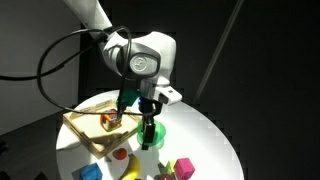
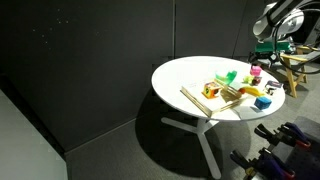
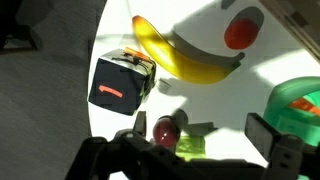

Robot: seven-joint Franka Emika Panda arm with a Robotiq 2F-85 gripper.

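My gripper (image 3: 199, 127) is open and empty, its two dark fingers wide apart well above the white round table (image 3: 215, 95). Between the fingers, toward the left one, lie a small dark red ball (image 3: 165, 130) and a small light green block (image 3: 190, 148). A yellow banana (image 3: 180, 55) lies just beyond them, with a black cube bearing a red mark (image 3: 118, 85) to its left. A green container (image 3: 298, 105) stands by the right finger. In an exterior view the gripper (image 1: 148, 130) hangs well above the table beside a green object (image 1: 157, 130).
A wooden tray (image 1: 88, 128) lies on the table's left part. A blue block (image 1: 120, 154), a yellow piece (image 1: 133, 172) and a pink cube (image 1: 184, 167) lie near the front edge. The table edge (image 3: 95, 120) is close on the left. Dark wall panels stand behind the table (image 2: 190, 75).
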